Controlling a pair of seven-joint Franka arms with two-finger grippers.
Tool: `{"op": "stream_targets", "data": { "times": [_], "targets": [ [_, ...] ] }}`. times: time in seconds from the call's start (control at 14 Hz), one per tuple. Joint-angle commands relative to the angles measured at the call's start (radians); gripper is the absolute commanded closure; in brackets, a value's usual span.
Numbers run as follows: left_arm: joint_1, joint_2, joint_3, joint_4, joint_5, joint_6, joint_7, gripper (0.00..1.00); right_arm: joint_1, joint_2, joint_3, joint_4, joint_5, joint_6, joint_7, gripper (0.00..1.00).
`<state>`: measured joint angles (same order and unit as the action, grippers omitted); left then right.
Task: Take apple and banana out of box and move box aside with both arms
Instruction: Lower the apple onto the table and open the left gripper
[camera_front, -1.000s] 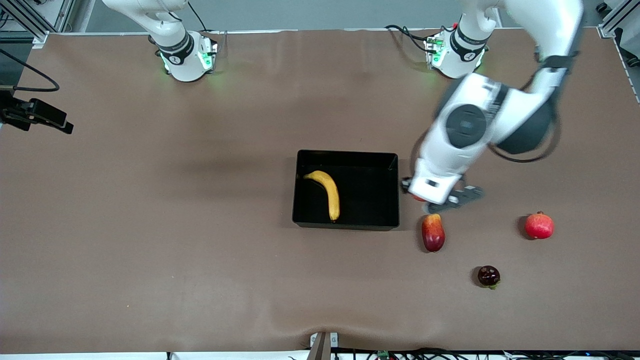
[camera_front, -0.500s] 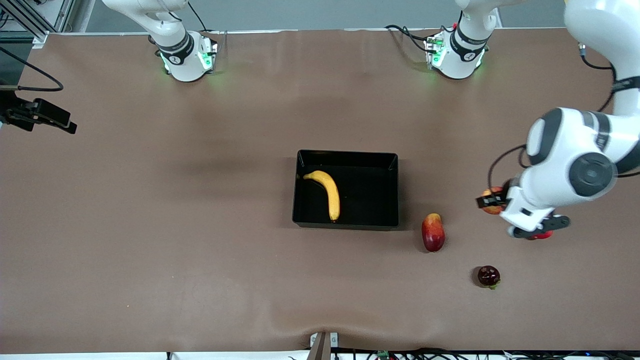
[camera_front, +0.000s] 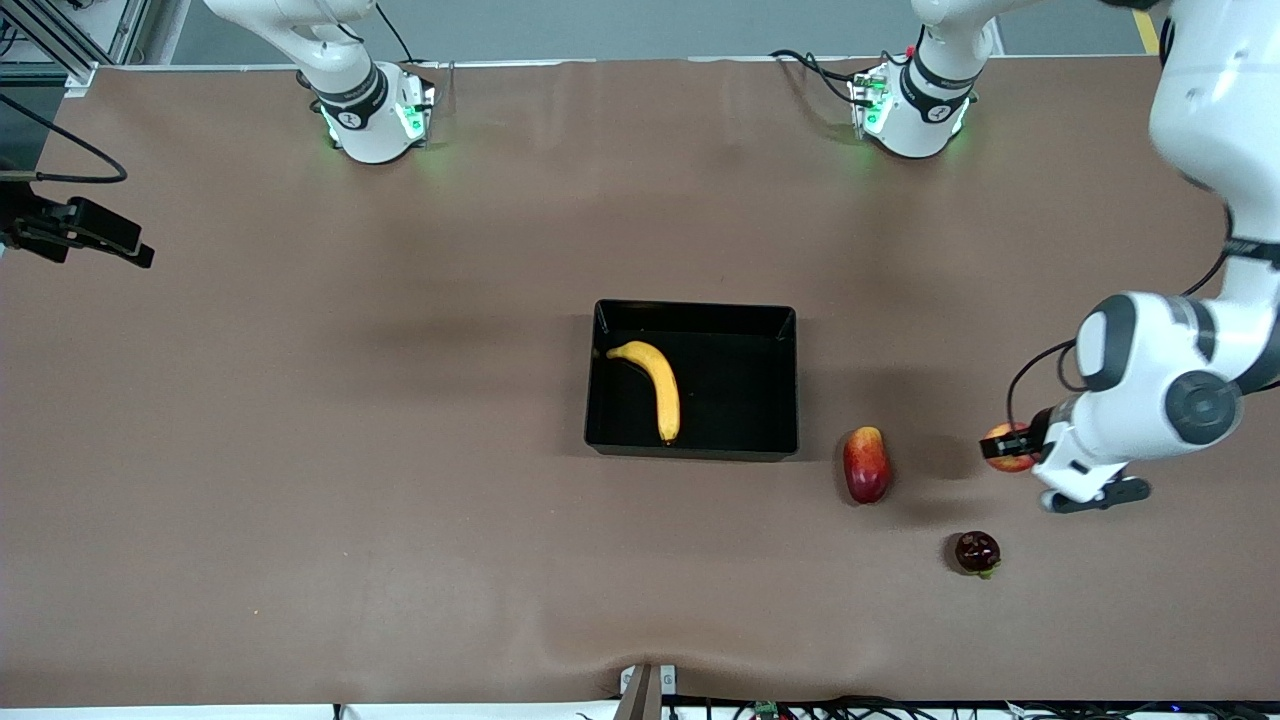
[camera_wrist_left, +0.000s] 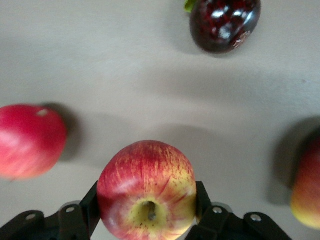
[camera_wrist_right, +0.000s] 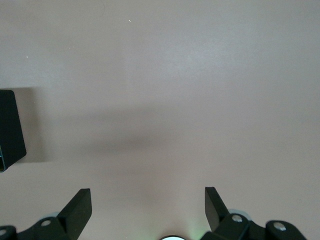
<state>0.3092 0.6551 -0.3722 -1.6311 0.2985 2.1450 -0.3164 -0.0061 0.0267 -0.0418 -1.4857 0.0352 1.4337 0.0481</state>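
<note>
The apple (camera_front: 1006, 446), red with yellow patches, sits clamped between the black fingers (camera_wrist_left: 91, 207) of the left gripper (camera_front: 1012, 447), held up in the air over the bare tabletop toward the left arm's end of the table, with its stem end facing the wrist camera. Below it on the brown table (camera_front: 400, 500) lie a red-yellow mango (camera_front: 866, 464), a dark glossy round fruit (camera_front: 977, 552) nearer the front camera than the mango, and a plain red fruit (camera_wrist_left: 29, 141) that only the left wrist view shows. The banana (camera_front: 655, 383) lies inside the black box (camera_front: 780, 385) in the middle of the table, along the wall at the right arm's end. The right gripper (camera_wrist_right: 147, 202) waits with its fingers spread wide apart over empty tabletop, a corner of the box just in its wrist view
</note>
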Motion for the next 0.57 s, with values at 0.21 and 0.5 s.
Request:
{"op": "stream_targets", "data": {
  "times": [0.21,0.5],
  "targets": [
    [-0.002,0.038,-0.004,0.007,0.05,0.036,-0.001,1.0,0.003,0.006,0.0,0.015,-0.005,-0.012,0.003,0.0],
    [-0.002,0.048,0.012,0.007,0.053,0.036,-0.001,0.45,0.003,0.006,0.0,0.015,-0.005,-0.012,0.001,0.0]
  ]
}}
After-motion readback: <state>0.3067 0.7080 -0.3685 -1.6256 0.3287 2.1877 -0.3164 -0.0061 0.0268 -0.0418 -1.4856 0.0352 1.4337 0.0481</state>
